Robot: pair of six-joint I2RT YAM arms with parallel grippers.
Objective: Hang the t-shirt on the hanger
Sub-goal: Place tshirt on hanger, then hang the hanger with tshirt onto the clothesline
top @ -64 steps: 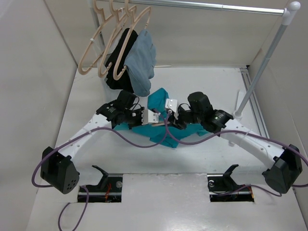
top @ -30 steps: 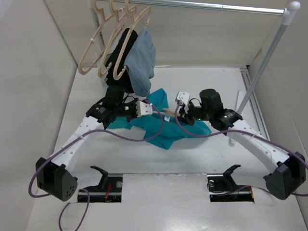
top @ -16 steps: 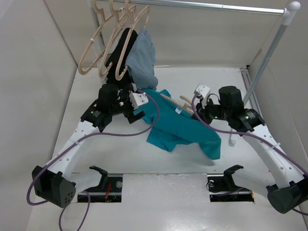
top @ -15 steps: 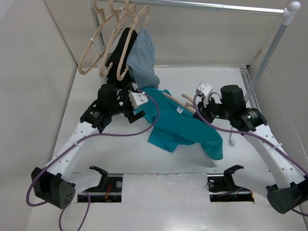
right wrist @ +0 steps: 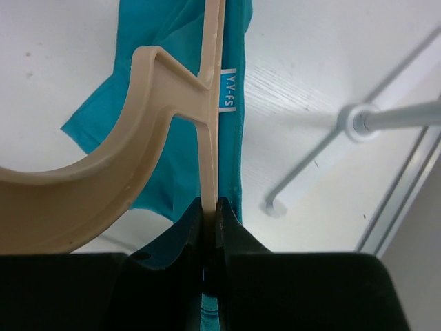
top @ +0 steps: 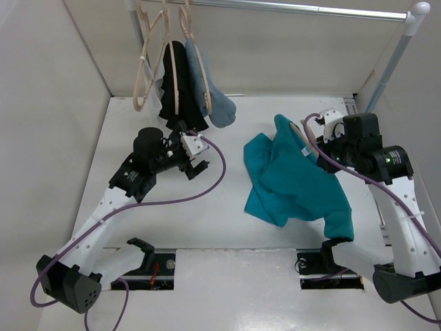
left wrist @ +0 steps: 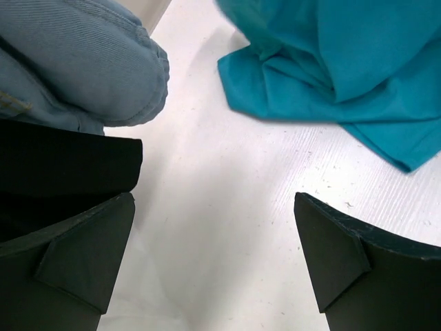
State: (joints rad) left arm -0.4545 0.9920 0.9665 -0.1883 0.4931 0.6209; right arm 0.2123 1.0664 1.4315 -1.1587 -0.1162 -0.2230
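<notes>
Right hand (right wrist: 209, 207) is clamped on the flat stem of the hanger (right wrist: 117, 200) just below the hook, with no visible gap at the pads. The t-shirt (top: 296, 179) hangs from it in a bunch at the right side. Part of it is lifted, and the lower part still rests on the table (top: 227, 221). The white neck label (right wrist: 228, 89) sits right against the hanger arm, so the arm looks threaded through the neck. Whether both shoulders are seated cannot be told.

Left hand (left wrist: 213, 255) is wide open and empty. It sits well above the table beside the black garment (left wrist: 62, 172) and the grey-blue garment (left wrist: 76, 62), apart from the teal cloth.

Likely step: get the shirt sitting square on the hanger.
- Right should hold the pinch firm and bring the hanger level, since a thin stem can twist in the pads.
- Left should cross to the bunched side, pinch one layer at the shoulder seam and draw it over the free hanger end.
- Pull along the arm, not downward, or the seated side may slip off.
- Stay clear of the rack post (top: 389, 62), which is close to the right arm.
</notes>
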